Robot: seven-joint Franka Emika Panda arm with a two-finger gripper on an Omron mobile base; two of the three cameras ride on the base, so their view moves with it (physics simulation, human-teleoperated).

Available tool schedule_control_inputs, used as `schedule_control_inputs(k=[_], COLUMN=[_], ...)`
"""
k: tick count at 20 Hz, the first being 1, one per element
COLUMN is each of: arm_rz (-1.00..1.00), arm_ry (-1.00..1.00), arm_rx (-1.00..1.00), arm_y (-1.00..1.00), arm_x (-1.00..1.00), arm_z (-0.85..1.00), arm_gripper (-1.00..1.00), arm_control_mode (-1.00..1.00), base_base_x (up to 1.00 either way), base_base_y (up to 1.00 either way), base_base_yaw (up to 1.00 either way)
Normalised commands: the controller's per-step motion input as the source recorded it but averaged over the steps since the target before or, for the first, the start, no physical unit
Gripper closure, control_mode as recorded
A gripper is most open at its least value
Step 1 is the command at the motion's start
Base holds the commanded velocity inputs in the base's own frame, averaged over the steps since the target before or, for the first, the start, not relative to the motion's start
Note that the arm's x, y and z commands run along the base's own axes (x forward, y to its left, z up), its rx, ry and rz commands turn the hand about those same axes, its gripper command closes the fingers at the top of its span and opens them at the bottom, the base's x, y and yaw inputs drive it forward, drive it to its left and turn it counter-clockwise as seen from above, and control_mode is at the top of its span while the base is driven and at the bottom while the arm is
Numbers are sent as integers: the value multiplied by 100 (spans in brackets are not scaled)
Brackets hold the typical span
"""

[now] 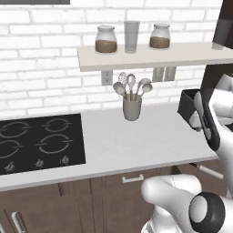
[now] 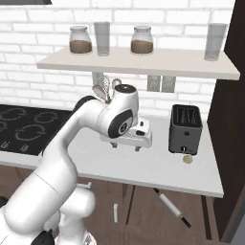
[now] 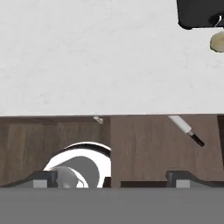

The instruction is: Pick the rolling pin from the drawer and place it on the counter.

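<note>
I am at the reach step: my claw [image 2: 126,143] hovers empty with jaws apart over the pale grey-white desk [image 2: 143,167], and must next descend past its front edge to the white dark-tipped rolling pin [image 2: 171,207].

Toaster [image 2: 185,128] beside open counter [image 2: 158,165]

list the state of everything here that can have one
drawer: open, pulled out under the counter
rolling pin: lying in the drawer, not grasped
gripper: open, holding nothing, above the counter edge
toaster: upright, slots empty
jars: lidded, part full of brown stuff
glasses: upright, empty
stove: bare
</note>
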Motion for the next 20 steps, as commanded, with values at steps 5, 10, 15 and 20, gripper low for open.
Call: schedule_control_inputs(k=[5, 10, 15, 20], arm_rz=[0, 0, 0, -1], arm_ry=[8, 14, 12, 2], arm_rx=[-19, -21, -7, 0], arm_y=[-68, -55, -64, -16], arm_x=[-62, -40, -11, -1], arm_z=[-86, -83, -62, -34], arm_gripper=[-100, -100, -100, -100], arm_control_mode=[-100, -100, -100, -100], base_base_x=[0, 0, 0, 0], base_base_y=[0, 0, 0, 0], base_base_yaw=[0, 0, 0, 0])
